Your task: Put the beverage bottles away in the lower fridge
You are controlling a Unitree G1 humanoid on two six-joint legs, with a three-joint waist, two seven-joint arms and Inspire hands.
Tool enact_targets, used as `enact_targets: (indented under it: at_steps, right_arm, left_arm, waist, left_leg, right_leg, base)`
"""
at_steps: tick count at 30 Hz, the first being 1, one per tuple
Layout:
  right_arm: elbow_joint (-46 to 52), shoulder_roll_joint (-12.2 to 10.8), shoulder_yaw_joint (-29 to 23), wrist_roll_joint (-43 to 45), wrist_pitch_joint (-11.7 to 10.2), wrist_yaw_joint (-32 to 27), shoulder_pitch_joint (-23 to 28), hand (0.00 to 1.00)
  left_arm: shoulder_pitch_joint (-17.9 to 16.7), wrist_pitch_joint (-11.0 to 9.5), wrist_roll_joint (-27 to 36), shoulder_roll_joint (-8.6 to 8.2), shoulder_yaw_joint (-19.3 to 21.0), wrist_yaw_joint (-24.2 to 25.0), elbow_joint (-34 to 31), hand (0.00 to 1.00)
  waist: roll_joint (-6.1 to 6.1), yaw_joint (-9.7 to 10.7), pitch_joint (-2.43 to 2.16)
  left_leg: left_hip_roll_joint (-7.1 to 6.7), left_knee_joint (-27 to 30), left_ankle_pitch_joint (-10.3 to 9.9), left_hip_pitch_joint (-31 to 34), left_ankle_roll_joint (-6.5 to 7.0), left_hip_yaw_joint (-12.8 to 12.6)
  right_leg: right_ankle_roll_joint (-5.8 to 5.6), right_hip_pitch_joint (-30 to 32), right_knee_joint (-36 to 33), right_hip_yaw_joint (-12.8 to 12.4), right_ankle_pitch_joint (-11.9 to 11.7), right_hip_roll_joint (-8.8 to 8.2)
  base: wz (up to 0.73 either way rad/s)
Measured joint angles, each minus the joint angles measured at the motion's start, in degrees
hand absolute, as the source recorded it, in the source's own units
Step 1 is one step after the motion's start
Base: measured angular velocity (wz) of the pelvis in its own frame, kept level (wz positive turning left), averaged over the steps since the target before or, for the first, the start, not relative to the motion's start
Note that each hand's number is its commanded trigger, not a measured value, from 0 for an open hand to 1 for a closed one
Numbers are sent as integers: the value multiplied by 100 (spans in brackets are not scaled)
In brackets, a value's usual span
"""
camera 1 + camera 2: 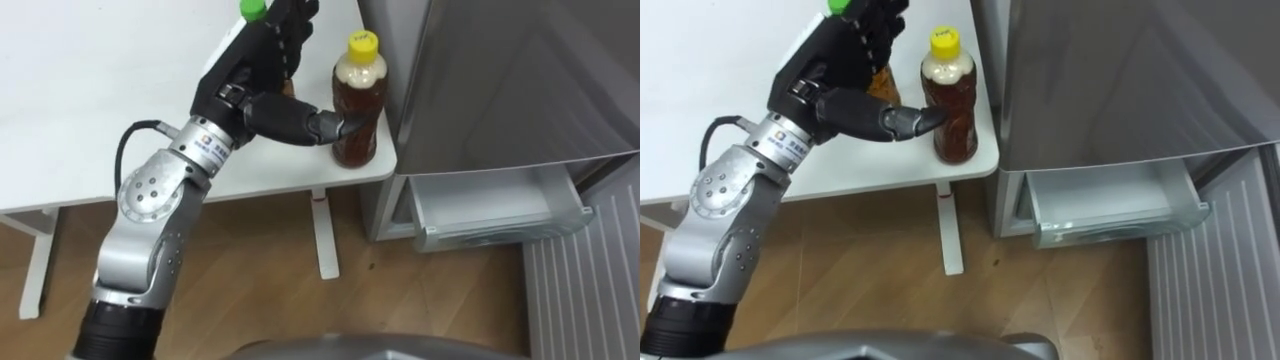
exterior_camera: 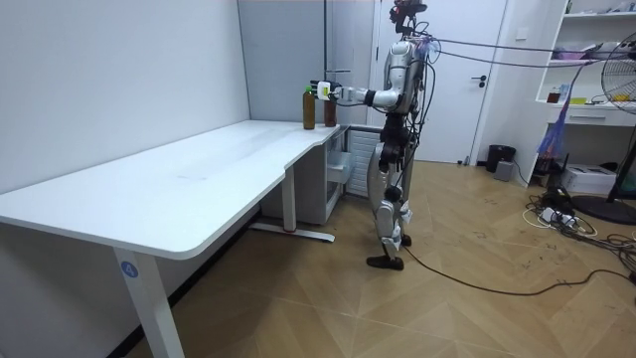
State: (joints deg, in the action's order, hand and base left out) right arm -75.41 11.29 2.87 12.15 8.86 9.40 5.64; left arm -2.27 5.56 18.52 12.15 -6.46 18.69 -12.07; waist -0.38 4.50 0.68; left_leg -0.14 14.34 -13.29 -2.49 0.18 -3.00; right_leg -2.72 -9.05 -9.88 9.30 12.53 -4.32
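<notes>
Standing at the corner of the white tabletop (image 1: pixel 100 100) beside the grey fridge (image 1: pixel 500 80), the robot has its left arm stretched out over the tabletop's edge. The left hand (image 1: pixel 245 75) sits at the upper middle of the left eye view. Its fingers are open in front of a green-capped bottle (image 1: pixel 252 10), and the thumb points toward the frame's right, its tip touching a yellow-capped tea bottle (image 1: pixel 358 100).

Both drinks stand upright on the tabletop, with the tea bottle just to the right of the hand, nearest the fridge. The fridge's lower drawer (image 1: pixel 490 205) is pulled out, well below and to the right of the bottles. The thumb could tip over the tea bottle.

The hand hides nearly all of the green-capped bottle, leaving only its cap and a sliver of brown. Its base is on the tabletop. The drawer's inside is partly in sight.
</notes>
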Motion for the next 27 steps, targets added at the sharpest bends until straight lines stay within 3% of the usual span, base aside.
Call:
enact_targets:
  at_steps: [22, 27]
  right_arm:
    - [70, -17, 33, 195, 208, 57, 1, 0]
    - [191, -18, 34, 192, 383, 127, 18, 0]
  left_arm:
    - [-8, 181, 39, -48, -12, -56, 254, 0]
    - [-8, 432, 195, -48, -12, -22, 320, 0]
  waist:
    - [14, 46, -12]
    - [20, 149, -15]
  left_leg:
    - [33, -70, 7, -69, -13, -15]
    - [35, -59, 7, 5, -14, -15]
  right_leg:
    - [0, 19, 5, -58, 0, 34]
    - [5, 32, 0, -54, -3, 37]
  base:
    - [-1]
    - [0]
